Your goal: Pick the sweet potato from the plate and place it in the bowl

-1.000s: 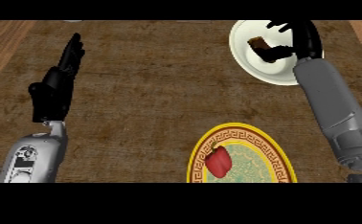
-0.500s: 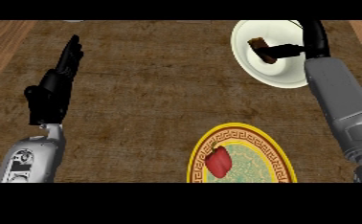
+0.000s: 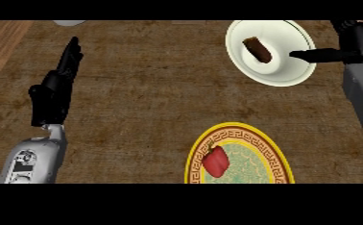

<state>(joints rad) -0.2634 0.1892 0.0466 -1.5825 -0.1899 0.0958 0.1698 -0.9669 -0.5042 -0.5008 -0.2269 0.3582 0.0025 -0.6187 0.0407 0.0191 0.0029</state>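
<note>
A brown sweet potato point(image 3: 257, 49) lies inside the white bowl point(image 3: 284, 71) at the back right of the counter. My right hand point(image 3: 320, 54) shows at the right edge, with one straight black finger reaching left over the bowl's rim, apart from the sweet potato and holding nothing. The yellow patterned plate point(image 3: 238, 125) sits at the front, right of centre, with a red piece of food point(image 3: 215, 161) on its left side. At the left, my left hand point(image 3: 55, 87) rests open with fingers pointing up.
A wooden strip point(image 3: 13, 34) runs along the far left of the brown counter. A pale object point(image 3: 68, 23) peeks in at the back left edge.
My right hand has pulled back to the right, off the bowl, leaving the sweet potato lying in it. The left hand has stayed in place.
</note>
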